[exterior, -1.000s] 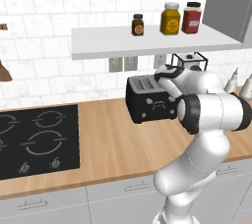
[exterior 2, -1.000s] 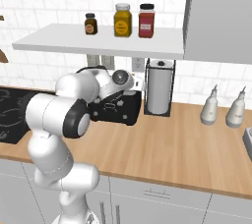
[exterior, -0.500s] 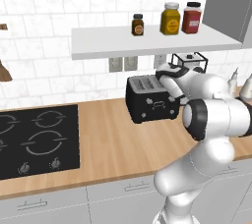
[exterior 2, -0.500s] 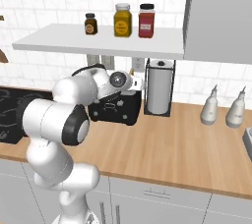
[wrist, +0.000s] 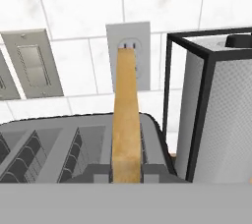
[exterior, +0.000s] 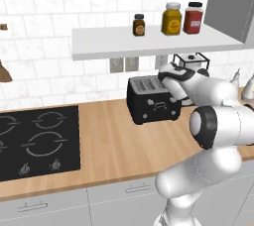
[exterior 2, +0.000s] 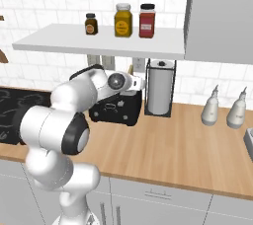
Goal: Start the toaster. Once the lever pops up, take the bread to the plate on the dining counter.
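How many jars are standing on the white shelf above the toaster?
3: a small dark jar on the left, a yellow jar in the middle and a red jar on the right. None seems hidden on the white shelf.

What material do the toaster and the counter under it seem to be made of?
Toaster: probably plastic or painted metal, black with a soft sheen on its rounded corners. Counter: looks like light wood with a matte finish and faint grain lines, possibly laminate.

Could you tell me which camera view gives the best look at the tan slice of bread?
The hand view: the pale tan slice of bread stands edge-on at centre, gripped above the black four-slot toaster, beside the white paper towel roll. In the left base view the white arm hides the slice, in the right one all but its tip; both show the toaster's front.
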Tool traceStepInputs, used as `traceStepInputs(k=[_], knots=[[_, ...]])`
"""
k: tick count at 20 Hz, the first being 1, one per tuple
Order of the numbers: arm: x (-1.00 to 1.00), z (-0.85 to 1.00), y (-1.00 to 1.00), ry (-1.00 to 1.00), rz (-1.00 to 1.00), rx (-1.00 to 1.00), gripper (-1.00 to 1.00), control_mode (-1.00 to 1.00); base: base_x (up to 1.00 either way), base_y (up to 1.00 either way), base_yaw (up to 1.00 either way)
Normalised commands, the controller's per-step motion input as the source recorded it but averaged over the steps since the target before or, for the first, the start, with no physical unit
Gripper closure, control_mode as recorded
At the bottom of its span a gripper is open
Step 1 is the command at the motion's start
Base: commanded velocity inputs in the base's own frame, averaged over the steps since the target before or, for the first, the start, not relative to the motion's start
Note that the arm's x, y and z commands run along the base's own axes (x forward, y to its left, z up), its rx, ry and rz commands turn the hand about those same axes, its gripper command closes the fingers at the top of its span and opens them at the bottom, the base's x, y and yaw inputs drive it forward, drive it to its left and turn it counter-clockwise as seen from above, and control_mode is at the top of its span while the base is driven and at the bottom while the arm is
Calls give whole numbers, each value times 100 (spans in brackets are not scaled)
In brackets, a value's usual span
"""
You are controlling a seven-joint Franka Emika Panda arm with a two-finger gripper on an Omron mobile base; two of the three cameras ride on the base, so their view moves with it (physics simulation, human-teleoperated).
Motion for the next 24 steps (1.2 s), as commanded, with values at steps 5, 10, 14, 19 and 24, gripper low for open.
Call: traceStepInputs(k=[5,10,14,19,24], knots=[[-7,49,9,0,0,0,100,-100,0,0,0],[-26,43,8,0,0,0,100,-100,0,0,0],[-38,49,1,0,0,0,100,-100,0,0,0],[-51,54,2,12,0,0,100,-100,0,0,0],[-74,25,15,26,0,-3,100,-100,0,0,0]])
